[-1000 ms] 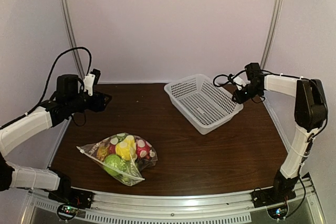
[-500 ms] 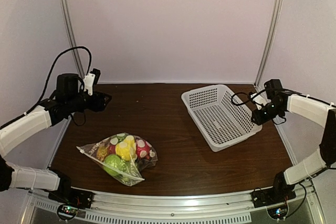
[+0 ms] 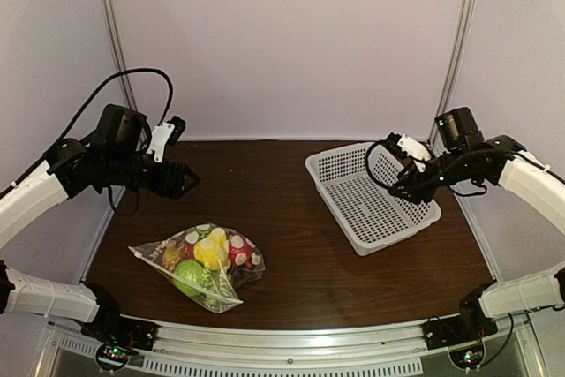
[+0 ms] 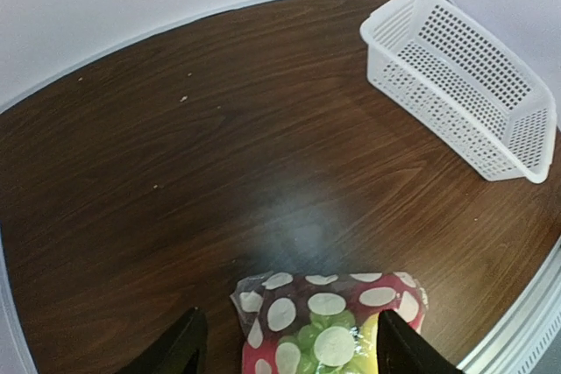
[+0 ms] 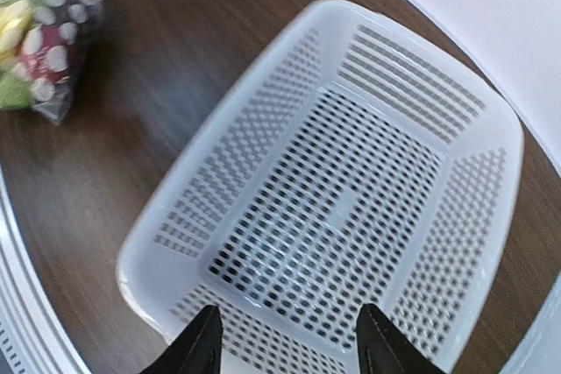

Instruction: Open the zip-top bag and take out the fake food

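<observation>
A: While looking down from above, spotting the left gripper [image 3: 181, 181] up in the air over the left rear of the table [image 3: 300, 245]. Parted, gripping nothing. Backed up by the left wrist view, with fingers [image 4: 180, 348] set wide apart.

B: And showing between those fingertips, low in that same view, the zip-top bag [image 4: 329, 321]. Lying flat on the wood near the front edge, left of centre, well apart from both arms.

A: Stuffed with the fake food [image 3: 208, 252]. Yellow, red and green glinting through the dotted plastic. Cannot tell whether zipped or not.

B: Over to the right gripper [image 3: 395, 193] now. Hanging just above the white basket [image 3: 349, 200], spread open, clutching nothing.

A: Plain to see from the right wrist, too: dark fingers [image 5: 203, 352] apart over the basket's near rim. Sitting at the right rear of the table, turned at an angle, far from the bag.
</observation>
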You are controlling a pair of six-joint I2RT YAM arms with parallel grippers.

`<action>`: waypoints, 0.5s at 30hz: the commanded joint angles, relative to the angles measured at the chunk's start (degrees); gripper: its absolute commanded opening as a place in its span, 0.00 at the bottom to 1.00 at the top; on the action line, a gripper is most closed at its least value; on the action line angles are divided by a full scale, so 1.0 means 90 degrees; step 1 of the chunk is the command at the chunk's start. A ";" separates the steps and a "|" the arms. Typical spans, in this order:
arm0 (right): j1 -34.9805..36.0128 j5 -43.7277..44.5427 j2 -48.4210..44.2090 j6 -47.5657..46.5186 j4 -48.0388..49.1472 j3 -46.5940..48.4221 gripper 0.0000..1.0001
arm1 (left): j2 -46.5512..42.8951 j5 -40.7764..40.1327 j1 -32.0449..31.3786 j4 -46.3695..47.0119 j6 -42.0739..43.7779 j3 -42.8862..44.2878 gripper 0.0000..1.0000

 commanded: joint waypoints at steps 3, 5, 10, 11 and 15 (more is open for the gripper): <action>0.2997 0.0532 0.1378 -0.0601 0.0004 0.1266 0.42 | -0.0050 -0.0828 0.0072 -0.0504 -0.0159 0.0085 0.71; 0.3909 0.0674 0.1961 -0.0732 0.0026 0.1801 0.41 | -0.0104 -0.0523 0.0083 -0.0227 -0.0223 -0.0078 0.71; 0.5290 0.0539 0.3167 -0.0539 0.0213 0.3110 0.38 | -0.0327 -0.0757 0.0100 0.0205 -0.0752 -0.0350 0.71; 0.5503 0.0541 0.3383 -0.0472 0.0267 0.3299 0.38 | -0.0389 -0.0865 0.0098 0.0293 -0.0809 -0.0413 0.72; 0.6229 0.0664 0.4208 -0.0183 0.0509 0.3920 0.35 | -0.0527 -0.1545 0.0098 0.0331 -0.0994 -0.0571 0.73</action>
